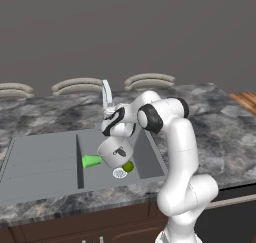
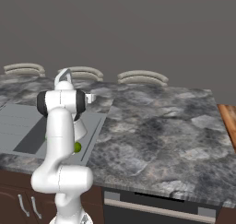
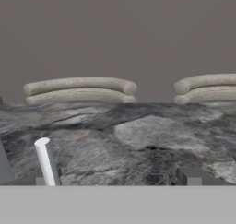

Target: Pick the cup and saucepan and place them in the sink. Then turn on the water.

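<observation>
From the left base view the sink (image 1: 45, 162) shows its flat drainboard on the left and its basin on the right. In the basin the green cup (image 1: 92, 161) lies on its side, next to the saucepan (image 1: 116, 152), which is tilted over the drain, and a small yellow-green ball (image 1: 128, 166) sits just right of the pan. The right base view hides the cup and most of the pan behind the arm; only the ball (image 2: 77, 147) peeks out. The gripper (image 3: 117, 181) is seen in the hand view, its fingers spread apart and holding nothing, with the faucet (image 3: 46, 162) rising at its left. The hand view looks level across the counter, so how far the cup and pan sit from the fingers cannot be judged.
</observation>
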